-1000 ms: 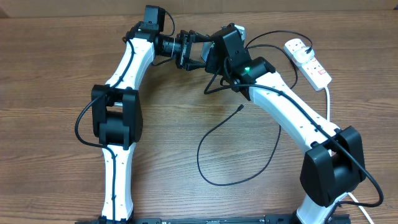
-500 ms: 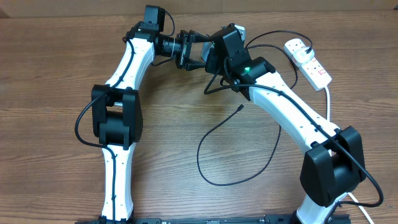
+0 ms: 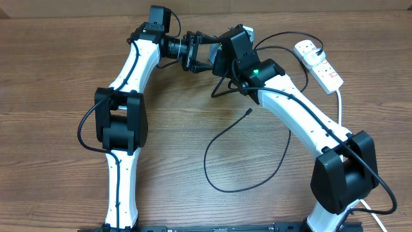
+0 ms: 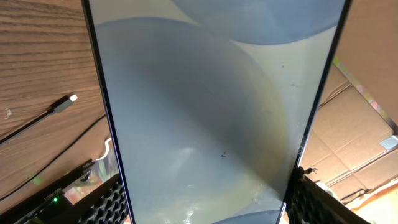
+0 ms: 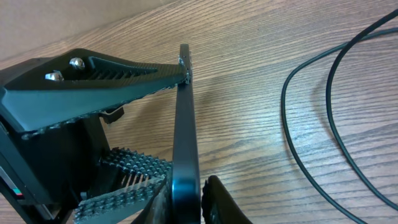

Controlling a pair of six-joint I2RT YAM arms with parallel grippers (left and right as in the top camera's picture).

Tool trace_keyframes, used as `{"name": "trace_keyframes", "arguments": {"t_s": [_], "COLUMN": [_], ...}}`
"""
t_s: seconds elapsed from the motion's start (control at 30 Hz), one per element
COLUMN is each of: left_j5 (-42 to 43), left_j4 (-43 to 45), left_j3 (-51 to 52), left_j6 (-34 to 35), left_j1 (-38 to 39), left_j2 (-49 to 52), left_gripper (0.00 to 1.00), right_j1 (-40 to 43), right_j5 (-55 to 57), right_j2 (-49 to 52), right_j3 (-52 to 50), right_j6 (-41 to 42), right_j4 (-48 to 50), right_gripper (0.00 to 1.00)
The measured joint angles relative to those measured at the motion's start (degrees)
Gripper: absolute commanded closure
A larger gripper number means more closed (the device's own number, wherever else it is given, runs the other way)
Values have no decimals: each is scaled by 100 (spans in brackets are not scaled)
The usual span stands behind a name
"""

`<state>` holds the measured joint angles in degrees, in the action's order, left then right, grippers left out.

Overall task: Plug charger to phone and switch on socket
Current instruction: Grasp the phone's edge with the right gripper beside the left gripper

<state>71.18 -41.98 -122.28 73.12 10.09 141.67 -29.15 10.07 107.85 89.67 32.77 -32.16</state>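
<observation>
The phone [image 4: 211, 112], its pale blue-grey screen filling the left wrist view, is held off the table at the back centre. My left gripper [image 4: 208, 202] is shut on it, a black pad on each long edge. In the right wrist view the phone [image 5: 185, 124] is edge-on and my right gripper [image 5: 186, 208] is closing on its lower end. In the overhead view the two grippers [image 3: 205, 55] [image 3: 224, 57] meet and hide the phone. The charger cable [image 3: 215, 174] loops on the table, its connector tip [image 3: 249, 111] free. The socket [image 3: 320, 64] lies at the back right.
The charger's connector tip also shows in the left wrist view [image 4: 73, 98], and its cable in the right wrist view [image 5: 292, 124]. The socket's thick white cord [image 3: 339, 106] runs down the right side. Cardboard boxes [image 4: 367, 143] stand beyond the table.
</observation>
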Motion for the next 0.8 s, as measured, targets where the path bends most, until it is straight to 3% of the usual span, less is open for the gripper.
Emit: {"name": "trace_keyframes", "arguments": {"t_s": [0.23,0.57,0.8], "left_j5": [0,2,107], "left_j4": [0,52,219], "left_j3": [0,0,-2], "left_j6": [0,-28,-131], "left_j1": [0,0,-2], "left_j2": [0,0,0], "left_gripper": [37,23,20], "right_j1": [0,-11,-11], "right_j5": [-4,17,374], "right_j2": [0,0,2], "right_j3": [0,0,0], "right_j6": [-11,4,791], "right_j4": [2,13,-83], "right_gripper": [96,96,96]}}
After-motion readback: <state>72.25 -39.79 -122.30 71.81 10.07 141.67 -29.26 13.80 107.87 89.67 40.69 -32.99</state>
